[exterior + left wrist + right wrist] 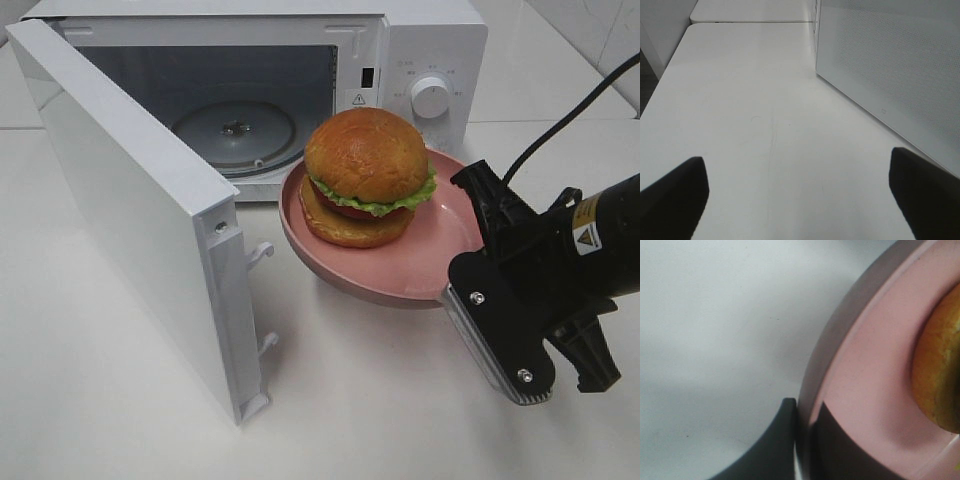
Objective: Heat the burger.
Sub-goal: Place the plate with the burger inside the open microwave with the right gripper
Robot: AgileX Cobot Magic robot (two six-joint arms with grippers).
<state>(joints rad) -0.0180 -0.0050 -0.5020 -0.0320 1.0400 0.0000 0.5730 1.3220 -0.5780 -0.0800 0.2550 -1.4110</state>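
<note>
- In front of the open microwave (440,40), the burger (367,172) is seen on a pink plate (455,235). The plate is just outside the opening.
- The plate appears to be lifted clear of the white table (100,400) and tipped slightly. A shadow is cast beneath it.
- The door (130,220) is swung fully out to the left of the high view. The glass turntable (233,130) inside is bare.
- Progress is judged as roughly midway: the door is open and the plate is picked up. The plate is not yet set inside, the door is not yet shut, and the dial (431,97) is not yet turned.
- The right gripper (802,415) is clamped on the plate's near rim, with one finger above the rim and one below, as shown in its wrist view.
- The right arm is reached in from the right edge of the high view, low and pointed toward the microwave. The plate is held out ahead of it.
- The left gripper (800,192) is spread wide and nothing is held. Only its two dark fingertips are shown, low over bare table, with the outer face of the door just beside it.
- The left arm itself is not seen in the high view.
</note>
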